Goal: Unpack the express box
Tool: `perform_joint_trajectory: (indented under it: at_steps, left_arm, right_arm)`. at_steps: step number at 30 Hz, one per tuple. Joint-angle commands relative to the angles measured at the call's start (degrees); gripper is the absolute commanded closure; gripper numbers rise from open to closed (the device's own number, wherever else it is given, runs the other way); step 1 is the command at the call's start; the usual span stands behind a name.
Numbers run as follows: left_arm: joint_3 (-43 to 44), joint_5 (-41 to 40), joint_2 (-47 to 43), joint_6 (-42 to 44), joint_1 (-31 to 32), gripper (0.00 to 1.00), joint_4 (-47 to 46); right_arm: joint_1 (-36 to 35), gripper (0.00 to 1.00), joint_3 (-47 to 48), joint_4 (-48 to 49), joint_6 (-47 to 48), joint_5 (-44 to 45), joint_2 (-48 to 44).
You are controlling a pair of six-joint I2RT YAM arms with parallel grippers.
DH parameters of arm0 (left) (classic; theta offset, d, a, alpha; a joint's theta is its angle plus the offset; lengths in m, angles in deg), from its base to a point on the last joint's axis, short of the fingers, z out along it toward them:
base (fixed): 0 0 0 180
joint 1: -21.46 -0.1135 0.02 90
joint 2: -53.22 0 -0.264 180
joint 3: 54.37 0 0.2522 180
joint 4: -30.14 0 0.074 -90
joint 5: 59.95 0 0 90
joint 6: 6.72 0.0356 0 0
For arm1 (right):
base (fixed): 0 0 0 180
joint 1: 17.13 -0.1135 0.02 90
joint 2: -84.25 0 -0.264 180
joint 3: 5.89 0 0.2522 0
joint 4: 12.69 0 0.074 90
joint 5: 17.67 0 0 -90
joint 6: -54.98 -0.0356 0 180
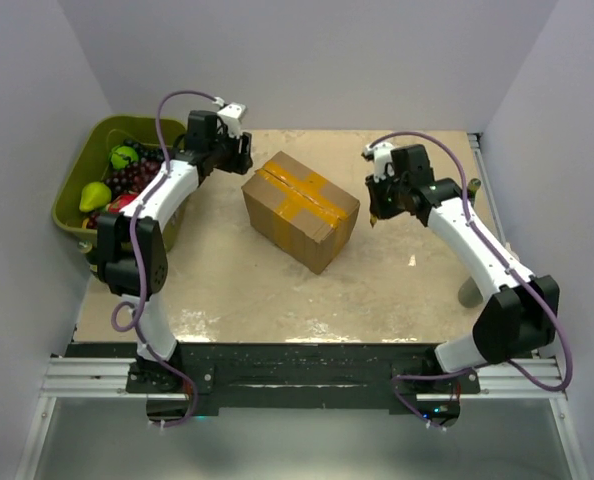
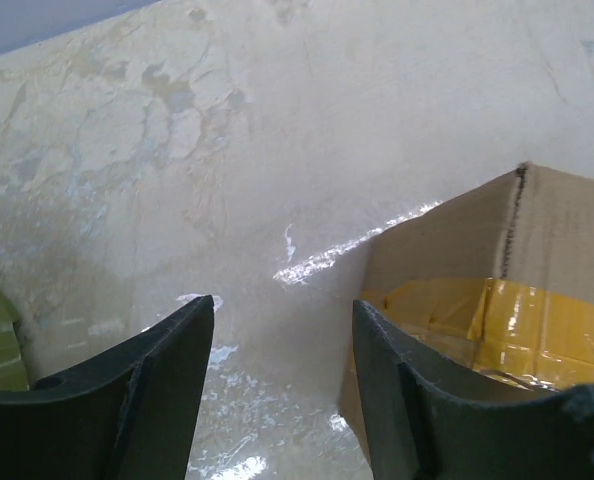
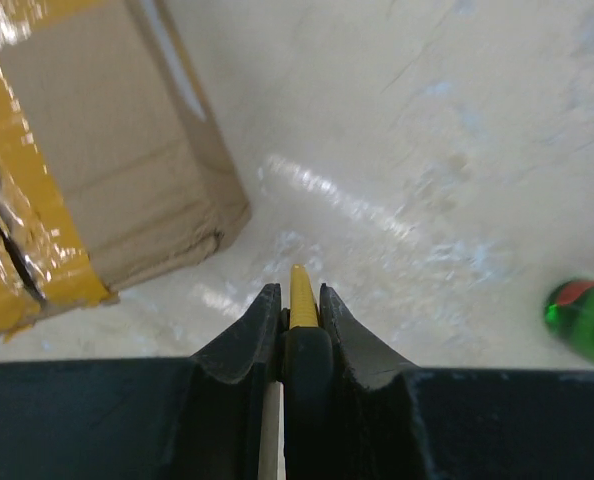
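The express box (image 1: 300, 210) is a brown cardboard carton crossed by yellowish tape, sitting shut in the middle of the table. My left gripper (image 1: 245, 152) hovers just beyond its far left corner, open and empty; in the left wrist view its fingers (image 2: 282, 305) straddle bare table with the box corner (image 2: 537, 250) to the right. My right gripper (image 1: 377, 215) hangs to the right of the box. In the right wrist view it (image 3: 299, 292) is shut on a slim black tool with a yellow tip (image 3: 302, 278), and the box (image 3: 97, 130) lies at the upper left.
An olive-green bin (image 1: 74, 195) with grapes, a pear and other fruit stands at the far left, behind my left arm. A green object with a red patch (image 3: 587, 318) lies on the table at the right. Walls close in the table on three sides.
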Motion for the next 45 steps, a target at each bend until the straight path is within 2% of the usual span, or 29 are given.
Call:
perform_joint_trajectory:
  at_steps: [1,5,15,19,21,23,26,27,29,30,33,34,35,36,39,45]
  left_arm:
    - [-1.3,-2.9,-1.9,-0.4,0.0,0.38,-1.1]
    - [-5.8,3.2,-4.4,-1.0,0.2,0.4,0.5]
    - [-21.4,7.7,-18.1,-1.8,0.3,0.39,5.2]
    - [-21.9,3.3,-19.1,-1.0,0.1,0.38,5.3]
    - [-19.3,1.0,-18.4,-0.4,-0.7,0.37,6.5]
    - [-15.8,-0.9,-17.8,2.2,-1.5,0.37,12.2]
    - [-6.7,-4.8,-16.7,6.0,-3.0,0.37,21.4]
    - [-3.7,-5.7,-17.2,8.8,-3.0,0.36,22.4]
    - [-2.9,-6.2,-19.7,10.9,-3.0,0.31,21.4]
    - [-2.8,-5.5,-20.5,14.8,-2.9,0.3,21.0]
    - [-4.9,3.6,-24.8,22.6,-1.9,0.25,17.4]
    - [-5.8,6.6,-25.8,24.3,-1.4,0.24,14.7]
    - [-6.6,12.3,-26.5,27.8,2.4,0.21,13.2]
    - [-6.1,12.2,-25.9,27.9,4.3,0.2,13.0]
    - [-1.6,18.3,-21.0,28.0,11.8,0.21,16.6]
    - [-2.9,24.2,-14.9,25.4,15.2,0.22,15.2]
  right_arm:
    - [-1.8,1.0,-4.3,-0.8,-3.4,-4.9,-0.2]
    - [-4.7,1.0,-1.0,2.1,-3.4,-4.1,4.0]
    - [-4.6,1.0,22.0,3.2,-0.7,-1.6,20.0]
    - [-4.5,1.0,22.7,2.6,-0.2,-1.5,20.9]
    - [-3.6,1.0,21.0,2.3,0.0,-1.2,19.5]
    - [-1.1,1.0,21.2,1.0,-0.7,-1.1,18.3]
    - [7.1,1.0,25.7,-2.7,-2.4,-4.6,18.1]
    - [11.0,1.0,29.1,-3.6,-2.8,-8.7,18.7]
    - [14.5,1.0,30.6,-1.5,-6.3,-13.8,18.1]
    - [15.1,1.0,31.2,-0.5,-7.1,-19.0,17.7]
    - [15.8,1.0,30.9,2.5,-14.9,-24.5,16.8]
    - [16.1,1.0,29.9,4.6,-18.3,-29.3,15.8]
    - [17.1,1.0,26.4,6.6,-22.7,-34.5,15.2]
    - [17.3,1.0,25.2,8.1,-23.9,-38.9,15.1]
    - [17.6,1.0,20.4,11.5,-28.9,-43.4,14.0]
    - [17.6,1.0,15.3,17.4,-34.8,-45.0,13.5]
